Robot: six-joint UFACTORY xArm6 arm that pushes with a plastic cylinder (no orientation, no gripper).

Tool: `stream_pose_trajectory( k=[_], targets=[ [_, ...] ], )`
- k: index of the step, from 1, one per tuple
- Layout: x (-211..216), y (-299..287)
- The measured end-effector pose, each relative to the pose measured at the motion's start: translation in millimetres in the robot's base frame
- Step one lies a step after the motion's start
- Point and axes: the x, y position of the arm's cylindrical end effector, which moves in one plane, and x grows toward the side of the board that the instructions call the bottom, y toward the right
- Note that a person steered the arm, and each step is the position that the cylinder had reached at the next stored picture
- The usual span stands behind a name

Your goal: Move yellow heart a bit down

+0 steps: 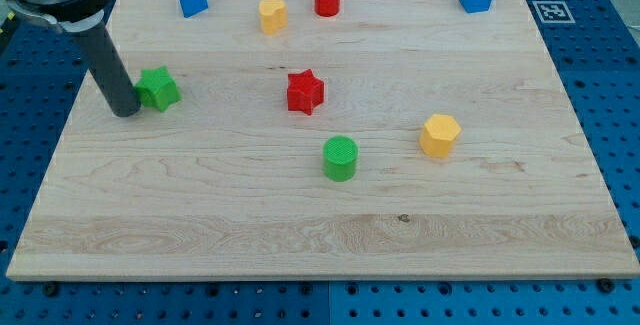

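Yellow heart [272, 14] sits at twelve o'clock on the surface [300, 215]; the tip [126, 112], no gripper, touches the green star [158, 88] and should circle above the heart.

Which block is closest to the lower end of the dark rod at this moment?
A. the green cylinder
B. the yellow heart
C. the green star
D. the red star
C: my tip stands right beside the green star, on its left in the view, while the yellow heart lies far off near the view's top.
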Motion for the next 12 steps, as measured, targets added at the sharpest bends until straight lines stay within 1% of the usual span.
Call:
stream_pose_trajectory(
  k=[1,2,3,5,8,11,12],
  targets=[
    [36,14],
    [47,55],
    [47,87],
    [40,91],
    [-43,113],
    [-111,135],
    [-147,134]
  ],
)
